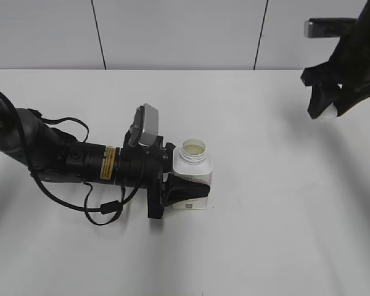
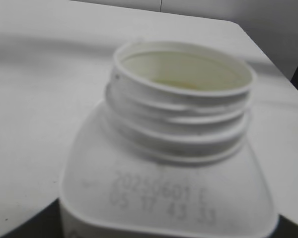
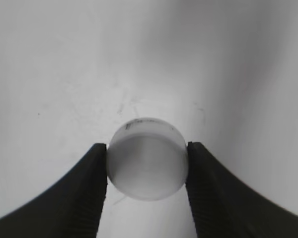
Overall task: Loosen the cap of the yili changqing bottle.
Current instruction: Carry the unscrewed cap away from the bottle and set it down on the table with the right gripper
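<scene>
My left claw pinches the bottle from the side, low on its body, and the bottle stands upright on the white bench, about at the middle in the exterior view. One dark finger lies across the front face of the bottle; the other side of the grip is hidden behind the bottle, so I see only that the bottle sits between my fingers. My left arm lies low over the bench and comes in from the left edge.

The neck of the bottle is open. In the left wrist view I look at the bottle from very close: the threads on the wide neck are bare, the mouth is round and I see a pale, slightly yellow inside. On the shoulder there is grey printed text with digits, but it is blurred.

The cap is not on the bottle. My right claw holds it, raised above the bench at the upper right of the exterior view, well apart from the bottle. In the right wrist view the cap is a round white disc, and my two black fingers press on its left and right edges. The right claw is thus closed on the cap, with only the white bench behind it.
</scene>
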